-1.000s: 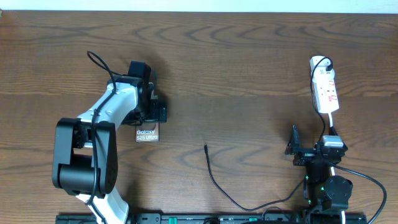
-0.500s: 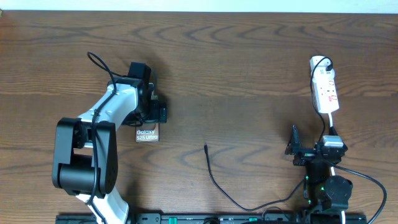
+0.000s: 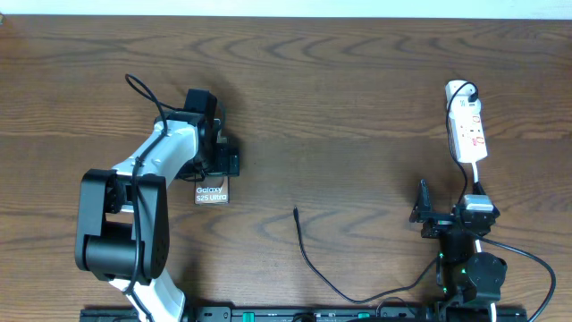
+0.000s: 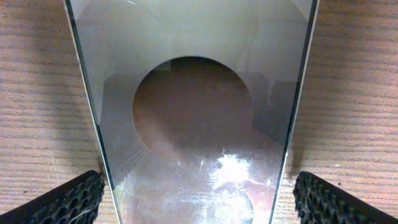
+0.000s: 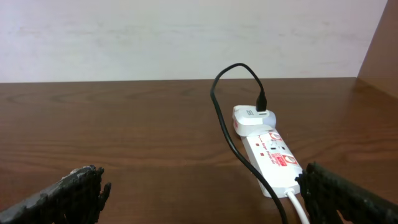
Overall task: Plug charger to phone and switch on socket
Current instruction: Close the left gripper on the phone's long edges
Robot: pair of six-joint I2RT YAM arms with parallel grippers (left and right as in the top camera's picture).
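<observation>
- Nothing has shifted since the earlier overhead views: both arms, the phone, the charger and the socket lie where they were.
- The left gripper is released, its jaws spread wide and pointing down over the phone's far end, at about 9 o'clock from the table's middle.
- In the left wrist view the phone fills the space between the two fingers. Each pad sits just outside one long edge, and I cannot tell whether either touches it.
- The phone lies flat on the wood, its white lettering at the near end.
- The charger's plug tip lies free just toward 6 o'clock of the middle, well apart from the phone. Its thin cable curves off toward 5 o'clock.
- The right gripper is released too, jaws wide with nothing between them, at about 4 o'clock.
- The socket lies at about 2 o'clock, beyond the right gripper and apart from it.
- In the right wrist view the socket carries a white adapter at its far end, with a black cable plugged into the top.
</observation>
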